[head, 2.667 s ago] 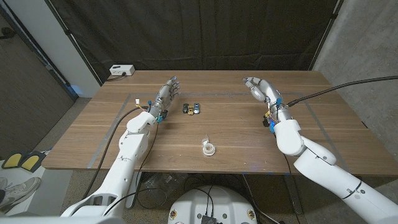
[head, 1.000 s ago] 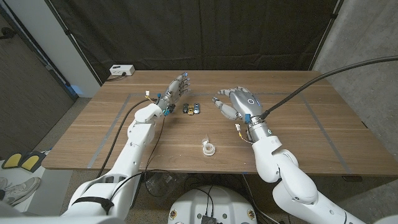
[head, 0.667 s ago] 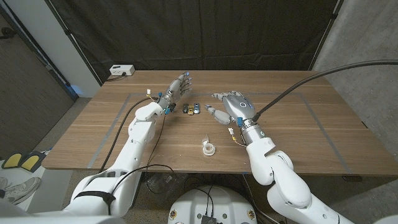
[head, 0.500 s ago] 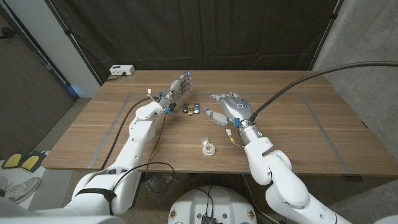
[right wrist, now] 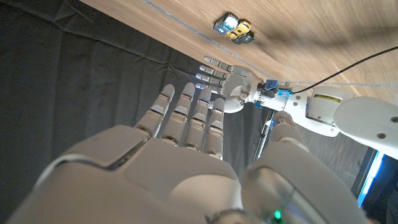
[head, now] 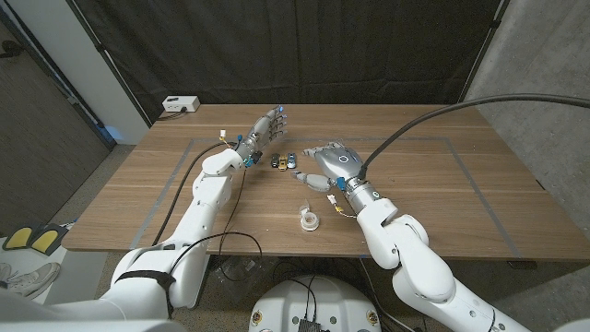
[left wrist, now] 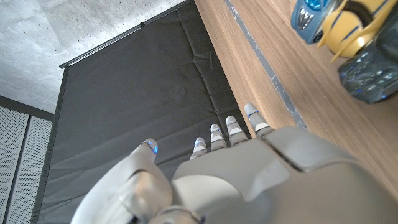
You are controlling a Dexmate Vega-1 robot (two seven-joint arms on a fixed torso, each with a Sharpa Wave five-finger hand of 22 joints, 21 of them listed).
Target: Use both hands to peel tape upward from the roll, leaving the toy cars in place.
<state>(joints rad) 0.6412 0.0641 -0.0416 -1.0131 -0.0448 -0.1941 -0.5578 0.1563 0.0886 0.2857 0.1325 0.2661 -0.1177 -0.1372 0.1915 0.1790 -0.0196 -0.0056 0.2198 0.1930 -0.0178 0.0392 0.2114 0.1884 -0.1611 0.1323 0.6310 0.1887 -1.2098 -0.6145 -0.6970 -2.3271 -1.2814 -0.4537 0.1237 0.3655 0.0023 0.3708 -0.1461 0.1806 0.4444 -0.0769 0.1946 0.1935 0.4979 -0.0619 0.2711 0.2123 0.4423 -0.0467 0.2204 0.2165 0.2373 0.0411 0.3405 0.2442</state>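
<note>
A small roll of clear tape [head: 310,219] lies on the wooden table [head: 461,184] near its front edge. Three toy cars [head: 284,161] stand side by side behind it, toward mid-table. My right hand [head: 327,166] hovers open just right of the cars and behind the roll, fingers spread, holding nothing. Left of the cars, my left hand [head: 267,129] is raised with straight fingers, empty. In the left wrist view the cars [left wrist: 336,31] show beyond my left hand [left wrist: 236,168]. The right wrist view looks over my right hand [right wrist: 186,137] to the cars [right wrist: 234,28] and my left hand [right wrist: 227,78].
A white box [head: 180,104] sits at the table's far left corner. Thin tape lines [head: 175,184] mark a rectangle on the tabletop. A black curtain hangs behind the table. A thick cable [head: 433,115] arcs over the right side to my right arm.
My right hand has swung in from the far right to beside the cars, lower and nearer the roll. My left hand has edged slightly toward the cars. Roll and cars are unmoved.
</note>
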